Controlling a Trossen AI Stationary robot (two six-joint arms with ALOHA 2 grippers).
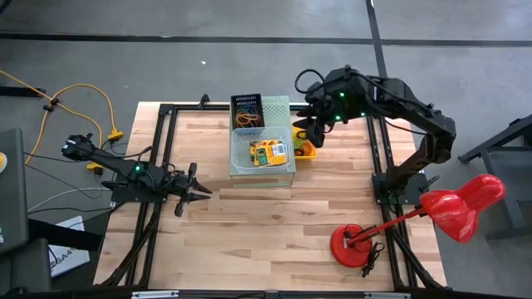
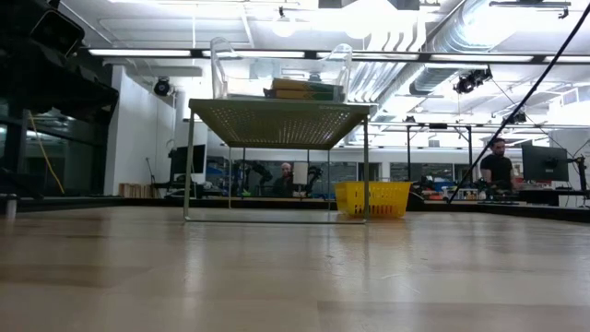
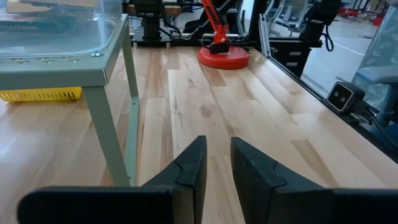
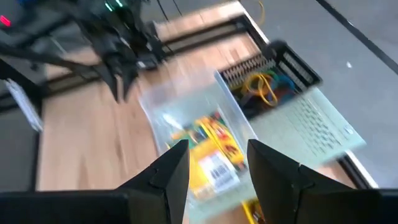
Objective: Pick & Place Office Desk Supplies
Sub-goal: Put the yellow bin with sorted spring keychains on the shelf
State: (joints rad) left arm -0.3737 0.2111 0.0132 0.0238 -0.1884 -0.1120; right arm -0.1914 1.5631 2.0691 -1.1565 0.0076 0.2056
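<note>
Now both claws are empty, and the supplies already sit up on the pale-green stand.

From above, we see crayon boxes [image 1: 268,152] in the clear tray [image 1: 241,163] and elastic bands [image 1: 245,111] in the black bin [image 1: 233,113]; the right claw [image 1: 309,124] hovers released beside them, the left claw [image 1: 198,191] idles over the tabletop [image 1: 274,224]. Level view: boxes lie flat on the stand. Left wrist: jaws slightly parted, holding nothing. Right wrist: we judge the boxes light, stiff, best pinched across the short sides; bands soft and floppy.

Open wood tabletop [image 1: 249,224] in front, pale-green stand [image 1: 263,174] blocking centre, red lamp [image 1: 449,212] crowding right corner
</note>
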